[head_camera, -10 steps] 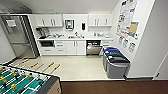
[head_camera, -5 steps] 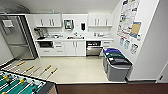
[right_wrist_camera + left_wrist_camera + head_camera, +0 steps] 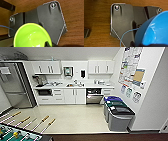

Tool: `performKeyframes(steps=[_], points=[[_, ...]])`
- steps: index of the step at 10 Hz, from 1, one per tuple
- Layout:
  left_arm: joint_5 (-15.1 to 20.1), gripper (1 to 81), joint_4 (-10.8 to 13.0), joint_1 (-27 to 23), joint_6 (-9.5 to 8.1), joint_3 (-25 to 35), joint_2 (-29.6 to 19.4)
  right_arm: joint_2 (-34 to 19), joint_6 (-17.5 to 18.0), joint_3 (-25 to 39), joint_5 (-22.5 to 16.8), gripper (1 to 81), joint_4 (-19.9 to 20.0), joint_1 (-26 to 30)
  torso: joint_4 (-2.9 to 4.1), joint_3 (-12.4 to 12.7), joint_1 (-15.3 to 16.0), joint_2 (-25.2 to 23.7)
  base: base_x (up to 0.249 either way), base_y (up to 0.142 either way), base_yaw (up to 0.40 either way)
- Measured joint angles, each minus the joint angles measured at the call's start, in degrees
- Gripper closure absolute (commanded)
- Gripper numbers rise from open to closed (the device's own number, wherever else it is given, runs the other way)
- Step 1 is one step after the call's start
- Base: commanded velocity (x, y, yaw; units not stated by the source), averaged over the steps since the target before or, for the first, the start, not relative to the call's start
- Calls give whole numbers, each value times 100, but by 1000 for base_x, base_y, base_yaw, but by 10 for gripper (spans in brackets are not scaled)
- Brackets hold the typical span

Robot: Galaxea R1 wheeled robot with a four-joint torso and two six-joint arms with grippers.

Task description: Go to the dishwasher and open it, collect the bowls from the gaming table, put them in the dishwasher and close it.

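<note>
Nearest me, the left fingers are clamping the rim of the blue bowl and the right fingers are pinching the yellow-green bowl (a thin hold on each, I'd say), so a jolt could be shaking either one loose onto the wooden floor. Farther on, the football table's rods are jutting in on the left and the bins are crowding the right, each risking a clipped elbow, with wide pale floor lying open between. The dishwasher is waiting under the far surface, its dark inside showing.
</note>
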Motion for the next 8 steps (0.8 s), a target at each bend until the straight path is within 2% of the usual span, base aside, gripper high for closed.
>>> performKeyframes(steps=[8], points=[[-2,811,0,-11,0,0,15,0,0,-16,0,811,1,-2,0,0,1,2,194,0,0]])
